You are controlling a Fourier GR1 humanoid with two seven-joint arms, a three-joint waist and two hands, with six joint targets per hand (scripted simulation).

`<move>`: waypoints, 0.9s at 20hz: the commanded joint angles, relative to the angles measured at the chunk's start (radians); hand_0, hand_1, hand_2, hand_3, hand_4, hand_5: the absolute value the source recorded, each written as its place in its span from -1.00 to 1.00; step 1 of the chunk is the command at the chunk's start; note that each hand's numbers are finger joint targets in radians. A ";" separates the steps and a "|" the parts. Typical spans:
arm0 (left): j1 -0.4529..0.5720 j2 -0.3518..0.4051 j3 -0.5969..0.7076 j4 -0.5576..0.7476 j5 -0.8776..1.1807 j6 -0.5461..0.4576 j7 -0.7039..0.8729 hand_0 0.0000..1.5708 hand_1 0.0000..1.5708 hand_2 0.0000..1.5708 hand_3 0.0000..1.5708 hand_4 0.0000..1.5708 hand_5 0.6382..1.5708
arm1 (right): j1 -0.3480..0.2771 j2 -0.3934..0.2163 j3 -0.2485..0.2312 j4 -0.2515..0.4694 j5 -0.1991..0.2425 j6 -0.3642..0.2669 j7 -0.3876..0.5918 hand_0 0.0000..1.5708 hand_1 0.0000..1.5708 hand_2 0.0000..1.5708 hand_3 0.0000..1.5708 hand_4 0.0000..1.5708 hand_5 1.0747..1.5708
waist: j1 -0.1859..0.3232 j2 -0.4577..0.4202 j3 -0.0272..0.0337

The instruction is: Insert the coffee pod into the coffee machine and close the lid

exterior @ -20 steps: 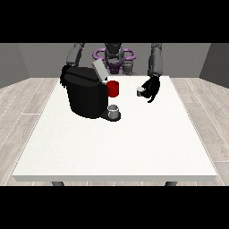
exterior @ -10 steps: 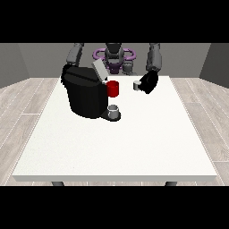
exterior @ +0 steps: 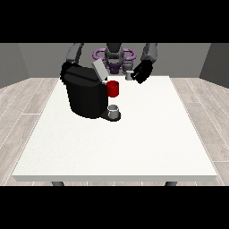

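Note:
A black coffee machine [exterior: 84, 95] stands on the white table [exterior: 116, 143] at the view's left, its grey lid [exterior: 99, 70] tilted up and open. Its red front part [exterior: 113, 88] faces right, and a small grey cup [exterior: 114, 110] sits on its base. The hand at the view's right [exterior: 142, 71] is raised above the table's far edge, fingers curled round a small grey coffee pod [exterior: 129, 75]. It hangs to the right of the open lid and apart from it. The hand at the view's left [exterior: 67, 68] is mostly hidden behind the machine.
The robot's torso [exterior: 114, 58] is just behind the table's far edge. The machine fills the far left part of the table.
The hand at the view's right has lifted the pod up and leftwards, towards the machine's open lid. The machine and cup have not moved.

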 commanded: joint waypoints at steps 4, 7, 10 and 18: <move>-0.056 -0.006 0.013 -0.068 0.019 -0.082 0.067 0.86 0.86 0.87 0.81 -0.20 1.00 | 0.000 -0.032 -0.007 0.009 -0.009 0.034 -0.008 -1.00 -1.00 -1.00 -1.00 -0.70 1.00 | -0.003 -0.005 -0.0002; -0.088 0.022 0.034 -0.076 0.026 -0.106 0.068 0.86 0.86 0.87 0.81 -0.20 1.00 | -0.013 -0.003 0.003 -0.009 0.001 -0.013 0.010 -1.00 -1.00 -1.00 -1.00 -0.74 1.00 | -0.009 0.000 -0.0003; -0.134 0.012 0.041 -0.092 0.027 -0.101 0.092 0.71 0.71 0.79 0.76 -0.17 1.00 | -0.048 -0.038 -0.042 0.048 -0.034 0.035 -0.068 -1.00 -1.00 -1.00 -1.00 -0.76 1.00 | -0.006 0.056 -0.0001; -0.247 0.062 0.138 -0.071 0.096 -0.125 0.133 0.91 0.91 0.87 0.59 -0.21 1.00 | -0.058 -0.075 -0.025 0.033 -0.047 0.111 -0.045 -1.00 -1.00 -1.00 -1.00 -0.97 1.00 | -0.063 0.086 -0.0003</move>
